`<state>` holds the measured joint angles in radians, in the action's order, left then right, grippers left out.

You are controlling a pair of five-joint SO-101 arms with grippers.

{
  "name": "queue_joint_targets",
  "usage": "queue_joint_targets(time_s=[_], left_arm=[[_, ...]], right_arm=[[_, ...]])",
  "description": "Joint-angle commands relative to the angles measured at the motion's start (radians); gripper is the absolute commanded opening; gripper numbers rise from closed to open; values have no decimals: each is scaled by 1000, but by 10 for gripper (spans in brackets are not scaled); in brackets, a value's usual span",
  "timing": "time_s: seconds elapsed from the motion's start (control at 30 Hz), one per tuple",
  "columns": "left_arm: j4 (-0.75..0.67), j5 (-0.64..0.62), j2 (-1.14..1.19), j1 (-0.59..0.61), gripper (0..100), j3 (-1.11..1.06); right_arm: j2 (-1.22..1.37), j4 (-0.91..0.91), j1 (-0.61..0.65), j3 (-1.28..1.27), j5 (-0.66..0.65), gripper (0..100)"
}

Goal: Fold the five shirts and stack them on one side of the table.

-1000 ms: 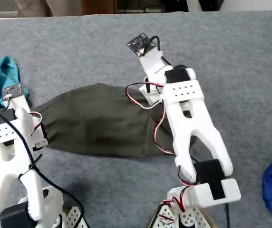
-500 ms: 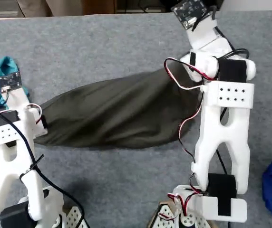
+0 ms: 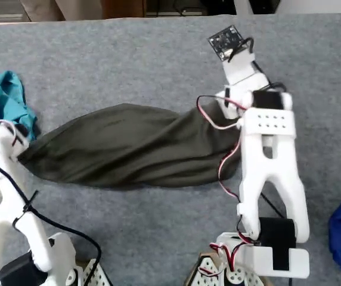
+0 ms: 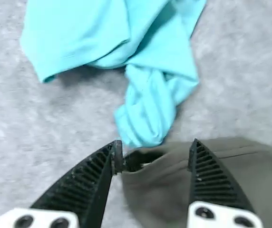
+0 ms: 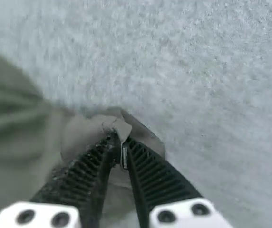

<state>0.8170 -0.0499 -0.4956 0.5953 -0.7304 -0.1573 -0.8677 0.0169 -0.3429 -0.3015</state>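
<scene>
Table (image 3: 129,59): olive shirt (image 3: 129,146) stretched out, unfolded. One end is clamped in the right gripper (image 5: 120,142) jaws, the other lies between the left gripper (image 4: 152,152) jaws, which are spread. Teal shirt (image 4: 126,38) crumpled just beyond the left tips. No folds, no stack, so I'd say nearly everything is left.

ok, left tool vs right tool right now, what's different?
Left tool is open, straddling the olive shirt's edge beside the teal shirt; right tool is shut, pinching a fold of it. Both sit at the olive shirt, at opposite ends.
</scene>
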Motion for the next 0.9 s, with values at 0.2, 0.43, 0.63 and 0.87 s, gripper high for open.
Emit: queue_joint_targets(time_s=[0.2,0.43,0.63,0.87], left_arm=[[-126,-209,137,-371,213,71],[-163,-290,628,-508,214,402],[169,-284,1040,-601,215,959],[468,-282,1363,-618,198,1425]], right_arm=[[-56,479,56,-271,153,5],[-38,493,19,-269,150,5],[45,531,-13,-232,150,5],[90,529,-59,-193,150,5]])
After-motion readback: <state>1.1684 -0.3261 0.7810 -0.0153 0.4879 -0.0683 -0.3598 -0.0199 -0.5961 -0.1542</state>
